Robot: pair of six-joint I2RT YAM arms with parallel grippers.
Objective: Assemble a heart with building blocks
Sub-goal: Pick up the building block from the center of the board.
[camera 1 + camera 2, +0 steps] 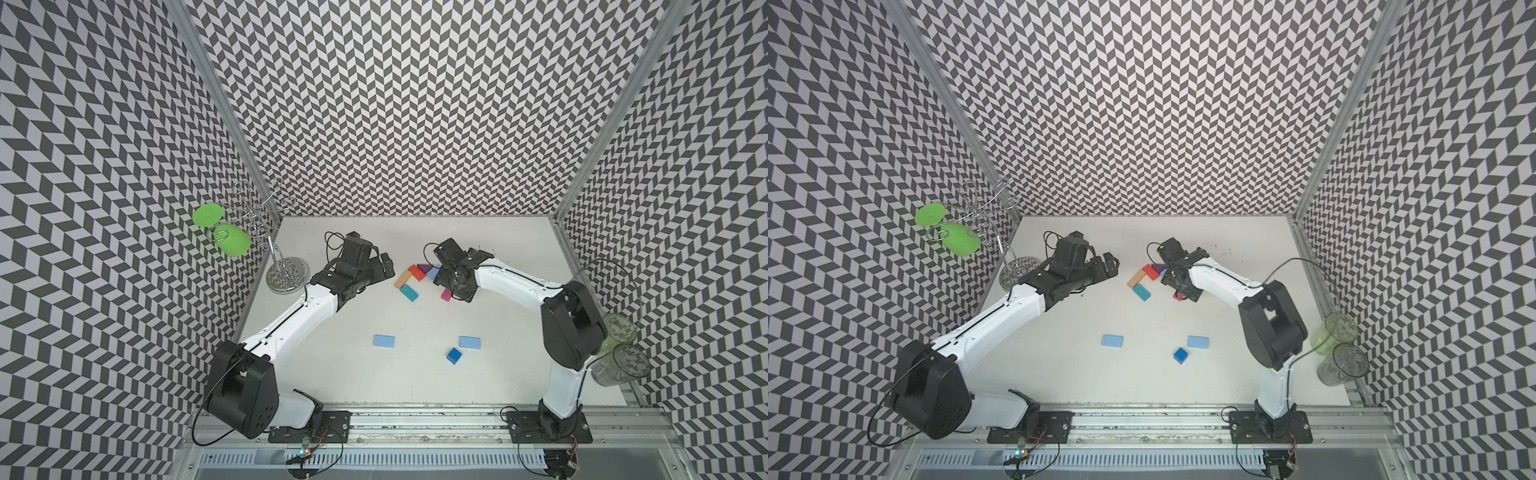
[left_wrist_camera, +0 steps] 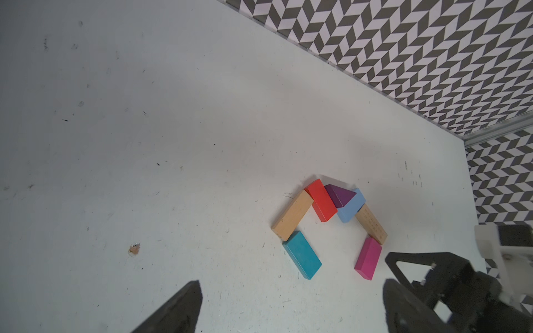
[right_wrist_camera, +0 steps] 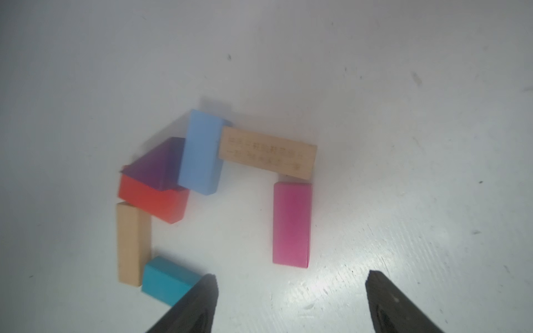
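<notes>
Dark blue cube (image 1: pixel 454 355): it is found nearest the arm bases, loose on the white table (image 1: pixel 332 374). A light blue block (image 1: pixel 470 342) is noted near it, a second light blue block (image 1: pixel 384 341) well apart to the left. None of the three is touched. Two clear cups (image 1: pixel 619 357) are stood at the right edge.

Farther back, mid-table, the heart (image 1: pixel 1149 271) is laid flat as an unfinished arc, open on its near side. In order along the arc: teal block (image 2: pixel 302 255), tan block (image 2: pixel 292 219), red block (image 2: pixel 320 200), purple triangle (image 2: pixel 339 196), third light blue block (image 2: pixel 350 209), second tan block (image 2: pixel 371 227), magenta block (image 2: pixel 368 262). The triangle is wedged between red and light blue.

Left gripper (image 2: pixel 291 285): it is held left of the arc, jaws spread fully, nothing between them. Right gripper (image 3: pixel 291 281): it is held over the arc's right side, jaws parted wide and empty, and the magenta block is seen just ahead of the fingertips, ungripped.

Far left corner: a green goblet (image 1: pixel 230 239) is hung on a wire rack (image 1: pixel 286 266).
</notes>
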